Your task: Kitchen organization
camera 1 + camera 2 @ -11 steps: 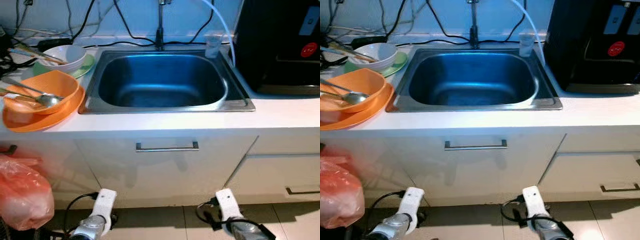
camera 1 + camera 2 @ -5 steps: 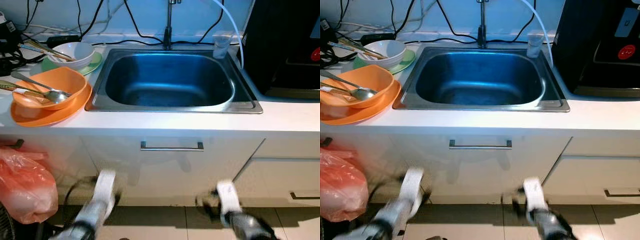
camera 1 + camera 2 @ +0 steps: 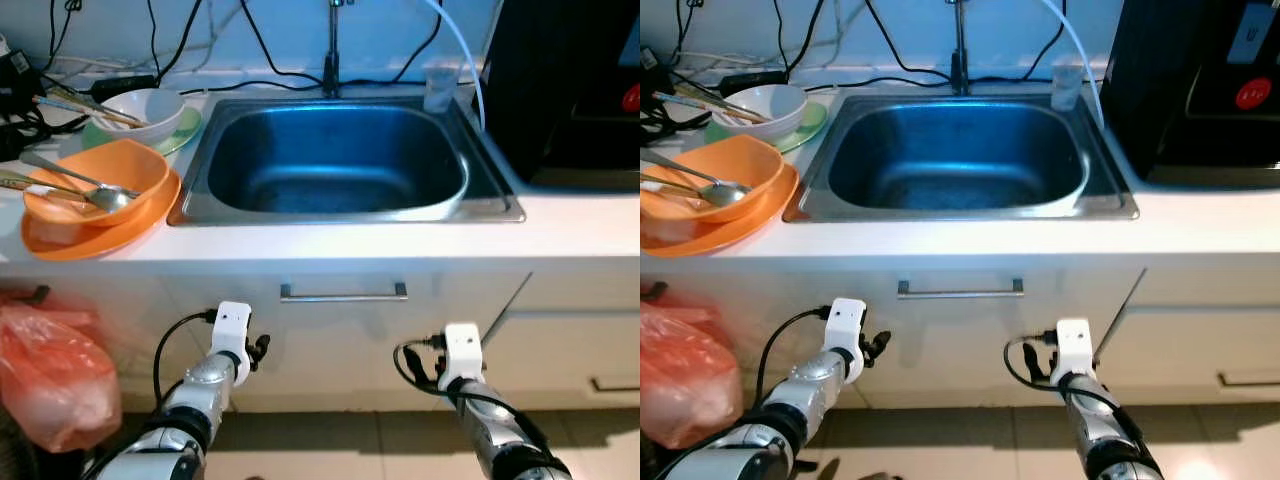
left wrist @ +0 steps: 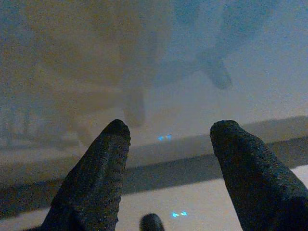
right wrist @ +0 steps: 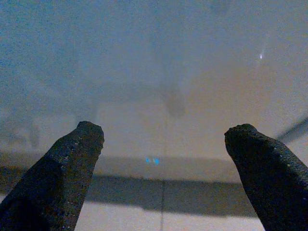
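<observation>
- Both arms have come up since a moment ago: they sat at the very bottom of the frame then, and now they reach higher, in front of the white cupboard door.
- The camera has also shifted a little, so the whole picture sits a bit differently.
- The left gripper (image 4: 166, 144) shows in the left wrist view with its two black fingers (image 4: 96, 178) spread wide and nothing between them. They face a pale, blurry cupboard front.
- The right gripper (image 5: 168, 144) shows in the right wrist view with its fingers (image 5: 262, 168) spread wide too, holding nothing.
- In the head views the left arm (image 3: 215, 375) is at the lower left and the right arm (image 3: 470, 385) is at the lower right, both below the surface.
- A steel sink (image 3: 200, 195) fills the middle of the top half of the frame. A tap (image 3: 331, 45) stands at its back edge.
- On the white surface (image 3: 330, 245), at the left of the frame, an orange bowl (image 3: 95, 180) sits on an orange plate (image 3: 110, 230), with a spoon (image 3: 85, 185) resting in the bowl.
- Behind it, at the upper left, a white bowl (image 3: 145, 110) sits on a green plate (image 3: 185, 128).
- A black machine (image 3: 565, 90) stands at the upper right.
- A metal handle (image 3: 343, 293) runs across the cupboard door below the sink.
- An orange-red plastic bag (image 3: 50, 375) hangs at the lower left.
</observation>
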`<state>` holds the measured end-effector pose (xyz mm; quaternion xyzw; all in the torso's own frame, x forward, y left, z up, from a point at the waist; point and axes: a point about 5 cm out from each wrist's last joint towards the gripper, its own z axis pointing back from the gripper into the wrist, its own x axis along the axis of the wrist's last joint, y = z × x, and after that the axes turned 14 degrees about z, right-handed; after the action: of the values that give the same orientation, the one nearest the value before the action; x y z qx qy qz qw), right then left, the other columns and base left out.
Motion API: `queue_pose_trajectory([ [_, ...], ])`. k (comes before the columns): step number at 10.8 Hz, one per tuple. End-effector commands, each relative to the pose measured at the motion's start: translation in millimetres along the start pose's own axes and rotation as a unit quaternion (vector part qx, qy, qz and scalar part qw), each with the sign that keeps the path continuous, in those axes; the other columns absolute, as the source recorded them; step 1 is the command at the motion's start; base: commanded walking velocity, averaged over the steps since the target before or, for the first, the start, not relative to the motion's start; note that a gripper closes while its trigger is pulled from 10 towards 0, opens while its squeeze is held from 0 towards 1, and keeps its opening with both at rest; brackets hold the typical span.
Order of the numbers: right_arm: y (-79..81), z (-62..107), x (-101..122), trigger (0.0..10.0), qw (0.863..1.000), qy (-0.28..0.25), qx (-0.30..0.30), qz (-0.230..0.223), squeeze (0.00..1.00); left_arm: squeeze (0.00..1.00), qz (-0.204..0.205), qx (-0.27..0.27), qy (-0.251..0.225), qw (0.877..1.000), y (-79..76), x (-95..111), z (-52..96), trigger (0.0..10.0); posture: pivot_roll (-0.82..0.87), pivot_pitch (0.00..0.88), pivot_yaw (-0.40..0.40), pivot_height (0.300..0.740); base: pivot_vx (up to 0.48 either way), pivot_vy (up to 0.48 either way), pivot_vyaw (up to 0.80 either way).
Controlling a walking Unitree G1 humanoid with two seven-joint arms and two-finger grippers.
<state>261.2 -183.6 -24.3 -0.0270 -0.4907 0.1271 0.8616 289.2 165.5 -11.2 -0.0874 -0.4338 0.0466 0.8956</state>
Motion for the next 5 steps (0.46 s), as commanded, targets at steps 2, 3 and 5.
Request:
queue_pose_trajectory([
  [2,-19.7,9.3,34,10.0,0.994,-0.097,-0.047,-0.024,0.00,0.00,-0.038,-0.014,-0.083,0.996,13.4,32,17.0,10.0,-0.01,0.000,0.093,0.740,0.000,0.000,0.00],
  [3,-21.3,17.5,48,10.0,0.990,-0.131,-0.058,-0.017,0.00,0.00,-0.046,-0.037,-0.134,0.989,9.1,47,29.2,10.0,0.00,0.000,0.083,0.740,0.000,0.000,0.00],
  [5,-13.1,35.4,77,10.0,0.982,-0.182,-0.048,0.019,0.00,0.00,-0.060,-0.125,-0.239,0.961,-14.1,72,53.7,10.0,0.01,0.000,0.065,0.740,0.000,0.000,0.00],
])
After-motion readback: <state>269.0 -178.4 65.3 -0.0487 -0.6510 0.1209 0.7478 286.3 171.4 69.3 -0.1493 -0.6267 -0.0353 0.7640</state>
